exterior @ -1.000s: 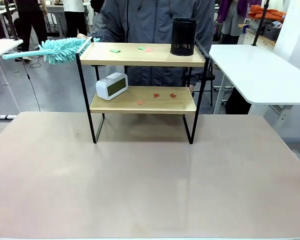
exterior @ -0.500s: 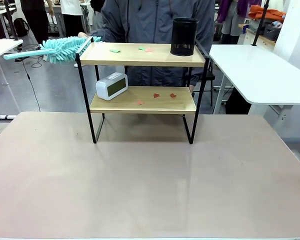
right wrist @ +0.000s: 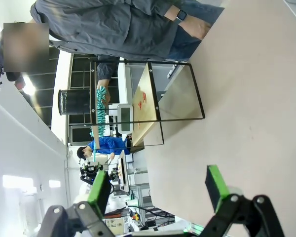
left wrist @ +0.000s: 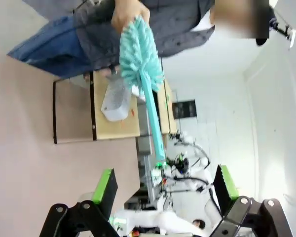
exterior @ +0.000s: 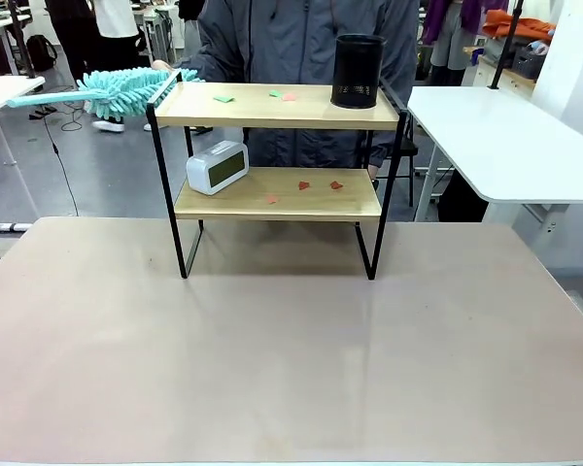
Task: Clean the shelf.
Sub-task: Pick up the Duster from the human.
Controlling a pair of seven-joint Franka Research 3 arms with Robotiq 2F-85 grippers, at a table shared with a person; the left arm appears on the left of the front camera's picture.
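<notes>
The shelf [exterior: 272,115] stands at the table's far middle, two wooden boards in a black frame. Green and pink paper scraps [exterior: 222,98] lie on its top board, red scraps [exterior: 304,184] on the lower one. A person behind it holds a teal duster [exterior: 117,92] by its fluffy end at the shelf's top left corner, handle pointing left. My left gripper [left wrist: 165,185] is open and far from the shelf [left wrist: 118,129], with the duster [left wrist: 140,54] ahead of it. My right gripper [right wrist: 157,186] is open too, well short of the shelf [right wrist: 147,89].
A black mesh cup [exterior: 358,70] stands on the top board at the right, and a white clock [exterior: 217,166] sits on the lower board at the left. The beige table [exterior: 291,359] stretches wide in front. A white side table [exterior: 505,146] stands at the right.
The person has lifted the duster slightly, its handle tip rising a little. The shelf and the things on it have not moved.
</notes>
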